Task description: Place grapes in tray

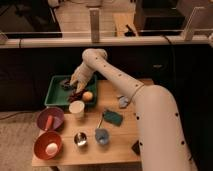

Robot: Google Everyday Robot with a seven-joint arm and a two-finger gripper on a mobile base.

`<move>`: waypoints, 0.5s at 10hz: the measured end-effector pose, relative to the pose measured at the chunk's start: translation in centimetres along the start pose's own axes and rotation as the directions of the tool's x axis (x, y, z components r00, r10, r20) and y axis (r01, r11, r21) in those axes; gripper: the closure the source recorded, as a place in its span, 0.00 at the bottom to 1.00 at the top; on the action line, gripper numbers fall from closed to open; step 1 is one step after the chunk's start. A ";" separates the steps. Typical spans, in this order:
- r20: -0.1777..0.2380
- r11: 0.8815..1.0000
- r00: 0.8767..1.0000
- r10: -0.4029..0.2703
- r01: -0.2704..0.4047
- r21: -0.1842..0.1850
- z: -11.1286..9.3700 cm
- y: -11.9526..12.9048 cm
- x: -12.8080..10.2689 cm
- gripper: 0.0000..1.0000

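The green tray (pixel 56 93) sits at the back left of the wooden table. The dark reddish-purple grapes (pixel 76 93) lie inside it near its right front, next to a smooth orange fruit (pixel 87 96). My arm reaches from the right foreground over the table. My gripper (pixel 71 86) hangs over the tray's middle, just above and left of the grapes.
A white cup (pixel 76 108) stands in front of the tray. A purple bowl (pixel 49 119) and a red bowl (pixel 48 145) sit at front left. A metal cup (pixel 80 139), a blue cup (pixel 101 136) and a green sponge (pixel 113 117) lie mid-table.
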 end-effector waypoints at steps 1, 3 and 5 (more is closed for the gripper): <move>0.000 1.000 1.000 0.000 0.000 0.000 0.0 0.0 0.0 0.50; -0.001 1.000 1.000 -0.001 0.001 0.001 -0.1 -0.1 0.0 0.50; -0.001 1.000 1.000 -0.001 0.001 0.001 -0.1 -0.1 0.0 0.50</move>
